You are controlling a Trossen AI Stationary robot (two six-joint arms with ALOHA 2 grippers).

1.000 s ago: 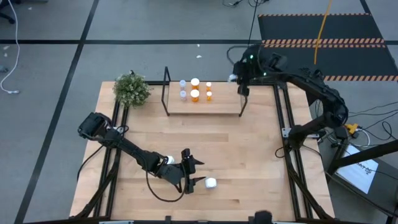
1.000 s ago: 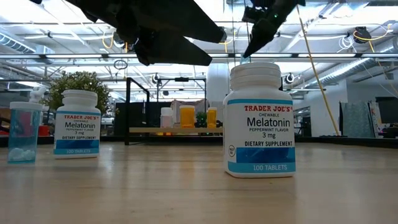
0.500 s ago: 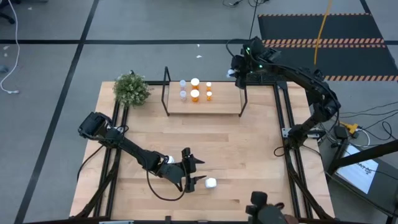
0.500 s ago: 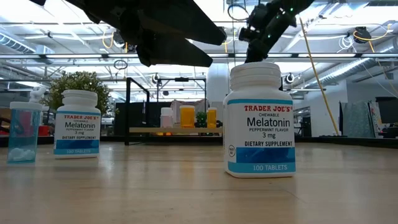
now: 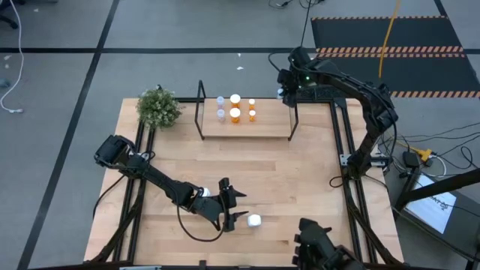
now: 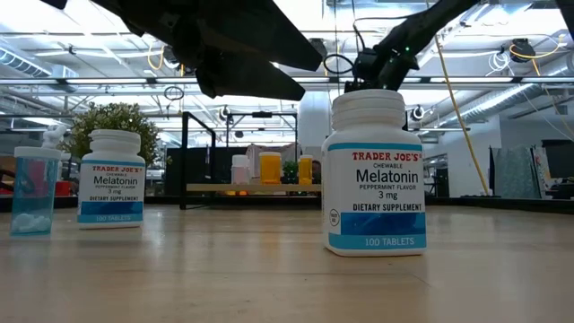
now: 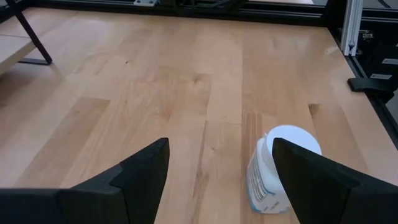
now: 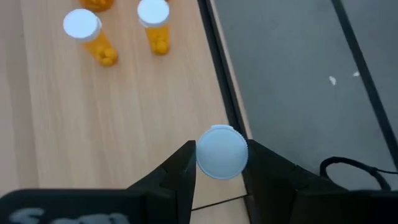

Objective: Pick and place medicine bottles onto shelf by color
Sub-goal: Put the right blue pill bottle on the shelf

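Shifted since a second ago: right hand (image 8: 219, 163), from just off the shelf's right frame to lower beyond its far right corner. Closed on a white-capped bottle (image 8: 221, 152), held above the shelf (image 5: 264, 127) edge. Left hand (image 7: 219, 171): wide open, holding nothing, low over the bench (image 5: 300, 187) front, a white Melatonin bottle (image 7: 277, 171) at its fingertip. Shelf holds orange bottles (image 5: 235, 115) and pale ones (image 5: 220, 114).

Left gripper (image 5: 234, 208): low over the near surface, fingers spread. Right gripper (image 5: 283, 93): raised at far edge, fingers clamped.
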